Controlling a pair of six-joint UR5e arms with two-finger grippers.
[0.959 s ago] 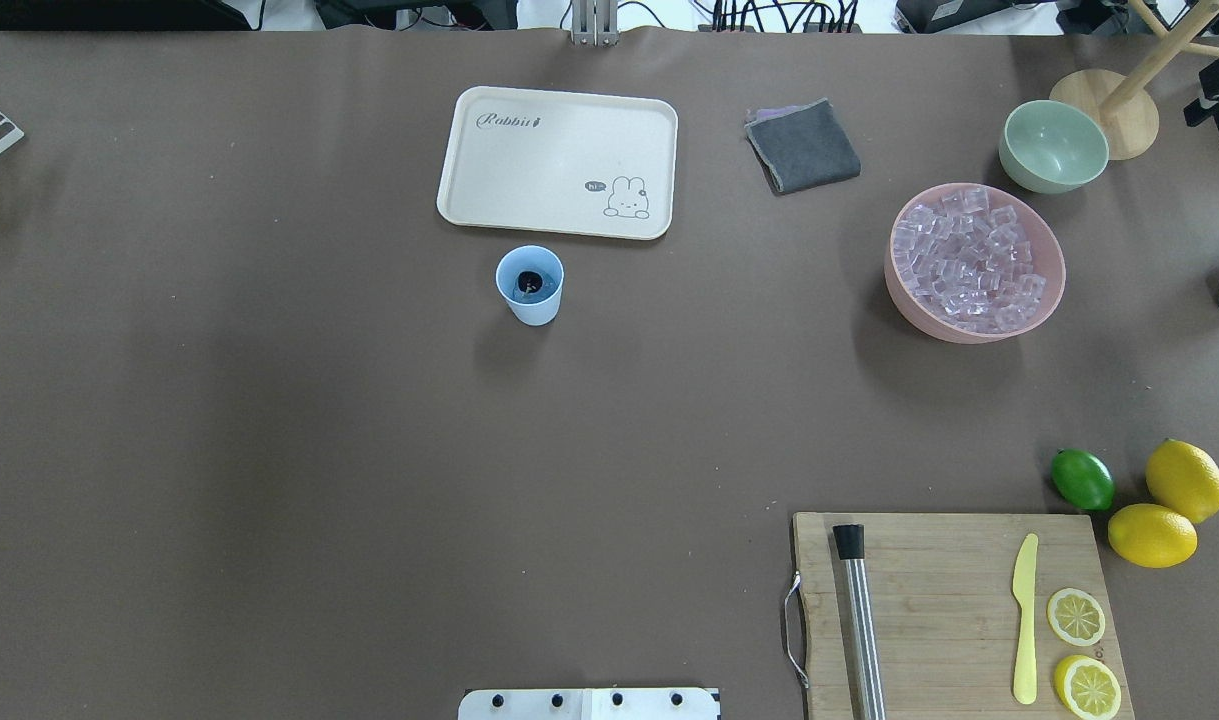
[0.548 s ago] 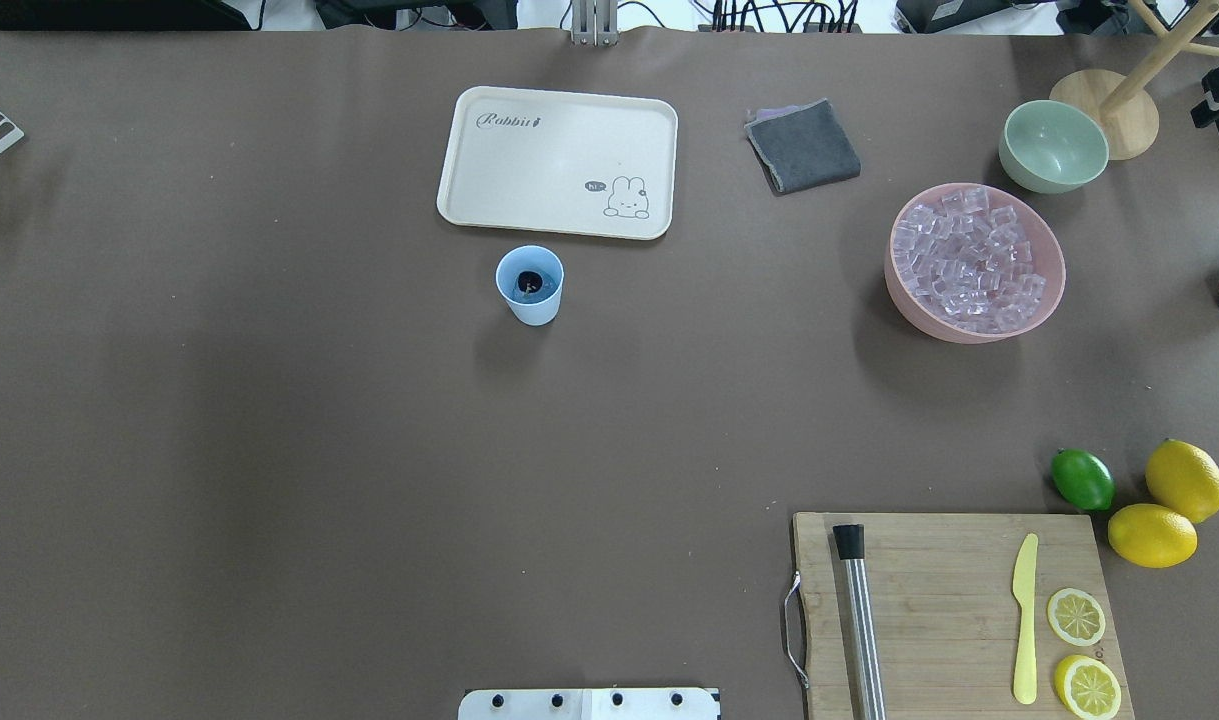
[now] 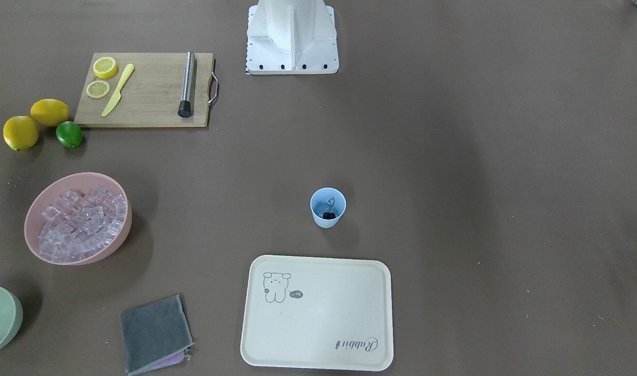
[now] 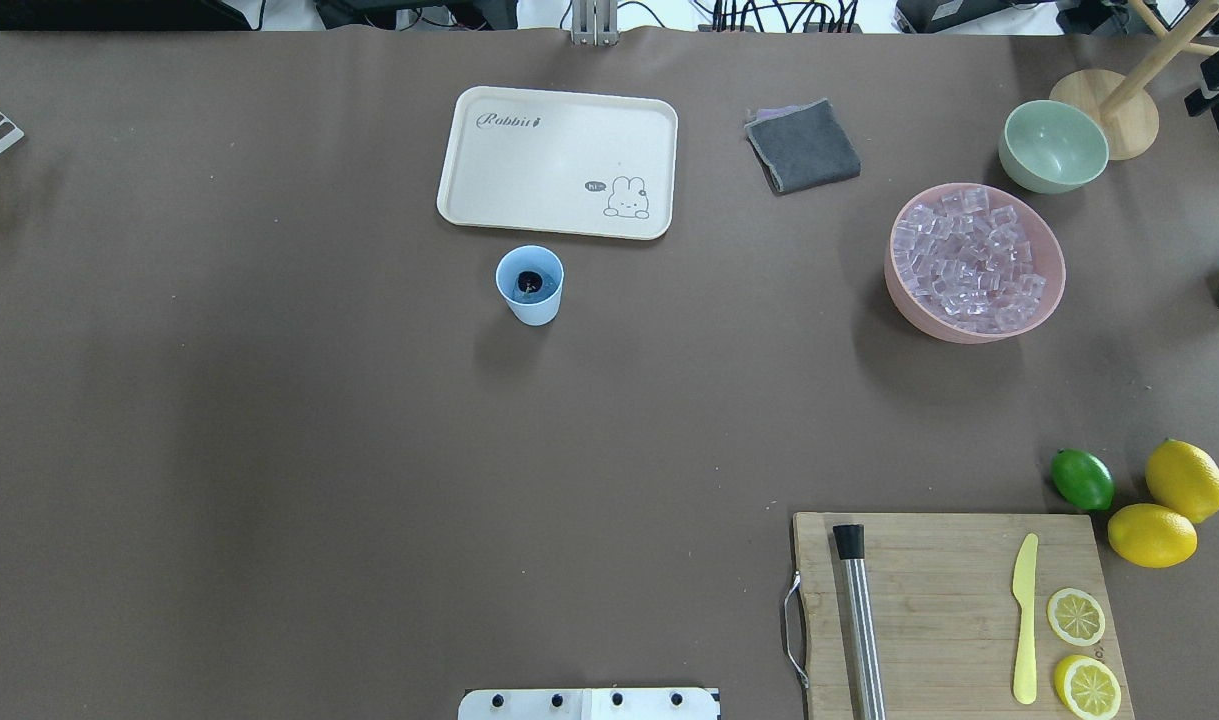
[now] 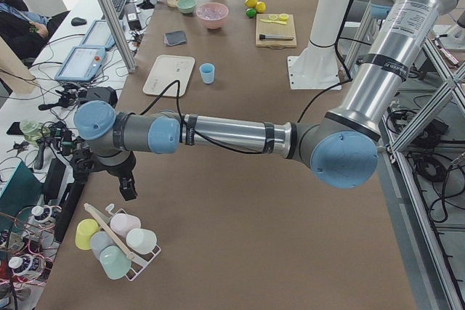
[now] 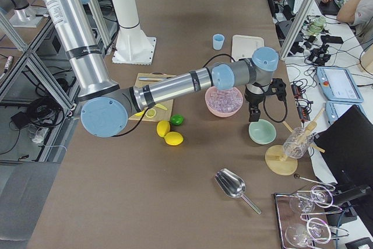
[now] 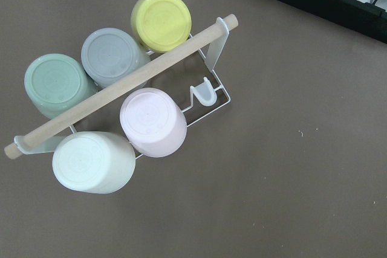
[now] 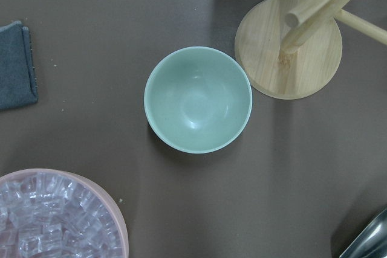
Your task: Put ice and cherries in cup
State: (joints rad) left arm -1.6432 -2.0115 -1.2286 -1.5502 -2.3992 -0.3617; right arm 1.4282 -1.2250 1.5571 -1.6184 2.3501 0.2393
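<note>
**Blue cup (image 4: 534, 308) keeps its cherry (image 4: 529, 281); the counter (image 4: 269, 420) is at a standstill**

Over the last second nothing has shifted. The cup sits just beside the cream tray (image 4: 469, 200) with the dark cherry inside it. The ice (image 4: 969, 260) is heaped in the pink bowl (image 4: 969, 332), well apart. You cannot tell whether any cube is in the cup. The left hand (image 5: 128, 185) hangs over the rack of upturned cups (image 7: 208, 98) and the right hand (image 6: 254, 113) over the pale green bowl (image 8: 198, 99). Fingers apart or together, you cannot tell. Judge this a pause or the end of the task.

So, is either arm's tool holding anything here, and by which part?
Neither is: the left tool and right tool are both empty. Nothing shows hanging from either.
</note>
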